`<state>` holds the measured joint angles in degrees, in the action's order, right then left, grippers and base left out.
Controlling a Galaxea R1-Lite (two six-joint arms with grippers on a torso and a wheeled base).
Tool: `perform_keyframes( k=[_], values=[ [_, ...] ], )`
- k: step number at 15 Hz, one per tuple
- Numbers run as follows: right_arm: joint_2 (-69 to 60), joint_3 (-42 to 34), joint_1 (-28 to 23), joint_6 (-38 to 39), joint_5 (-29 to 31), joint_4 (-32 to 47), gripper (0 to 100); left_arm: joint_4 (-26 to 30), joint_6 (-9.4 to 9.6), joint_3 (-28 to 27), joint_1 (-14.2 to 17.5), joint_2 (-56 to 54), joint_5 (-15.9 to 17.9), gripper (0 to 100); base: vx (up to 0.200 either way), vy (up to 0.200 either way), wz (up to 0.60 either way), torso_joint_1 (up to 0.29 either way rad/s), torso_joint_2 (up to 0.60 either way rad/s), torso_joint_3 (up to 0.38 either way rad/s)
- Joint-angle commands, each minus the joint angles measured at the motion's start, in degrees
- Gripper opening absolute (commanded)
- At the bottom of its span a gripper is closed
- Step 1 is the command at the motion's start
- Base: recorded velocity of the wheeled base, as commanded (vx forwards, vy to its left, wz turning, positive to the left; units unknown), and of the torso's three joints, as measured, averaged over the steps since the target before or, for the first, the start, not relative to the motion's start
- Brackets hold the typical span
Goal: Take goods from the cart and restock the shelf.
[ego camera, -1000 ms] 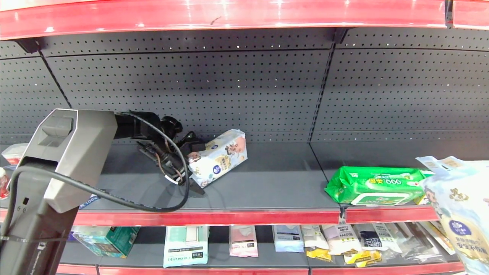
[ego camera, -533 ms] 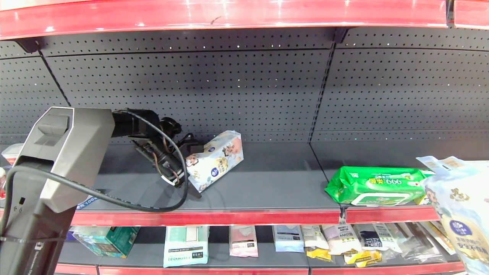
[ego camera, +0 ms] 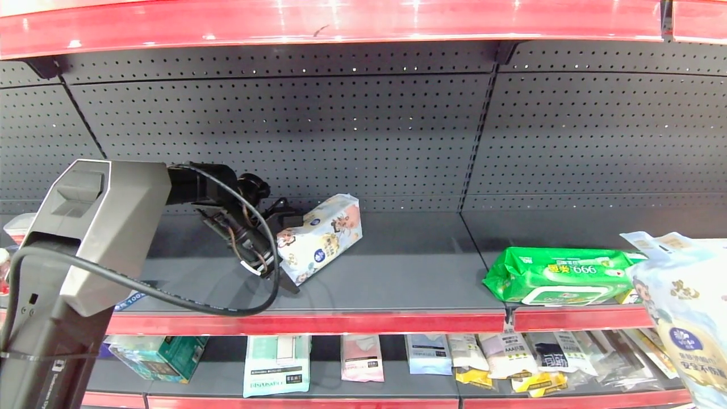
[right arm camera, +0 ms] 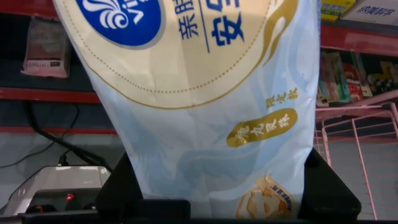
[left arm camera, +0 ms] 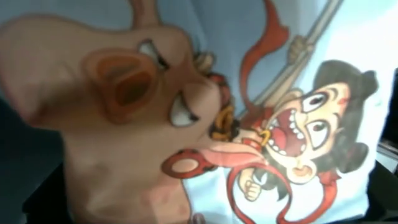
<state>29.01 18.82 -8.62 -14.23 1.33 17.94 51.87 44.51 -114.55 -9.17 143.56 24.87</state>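
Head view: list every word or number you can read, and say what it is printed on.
"999" as it shows, on the green wipes pack; the pack may lie upside down.
On the cartoon pack: print too small to read.
On the pale blue bag: characters, not legible here.
On the packets on the lower shelf: too small.

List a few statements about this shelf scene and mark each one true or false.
1. The left arm's jaws hold the white cartoon-printed pack tilted over the grey metal shelf. True.
2. The green plastic wipes pack stands upright against the back panel. False: it lies flat near the shelf's front edge.
3. The right arm's jaws are empty. False: they grip a pale-blue printed bag.
4. Small packets lie on the shelf below. True.
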Motion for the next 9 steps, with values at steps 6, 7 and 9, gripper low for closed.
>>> perform_keyframes(
  k=[6, 7, 9],
  values=[
    [-1.0, 0.2, 0.0, 0.0, 0.0, 0.1, 0, -4.3, -3.20, 0.0, 0.1, -1.0, -1.0, 100, 0.000, 0.000, 0.00, 0.000, 0.00, 0.000],
    [-1.2, 0.1, 0.0, 0.0, 0.0, 0.1, 0, -4.4, -5.40, 0.0, -0.1, -1.3, -1.3, 100, 0.000, 0.000, 0.00, 0.000, 0.00, 0.000],
    [-1.7, 0.1, 0.0, 0.0, 0.0, 0.1, 0, -5.0, -7.77, 0.0, -0.6, -1.4, -1.3, 100, 0.000, 0.000, 0.00, 0.000, 0.00, 0.000]
  ],
)
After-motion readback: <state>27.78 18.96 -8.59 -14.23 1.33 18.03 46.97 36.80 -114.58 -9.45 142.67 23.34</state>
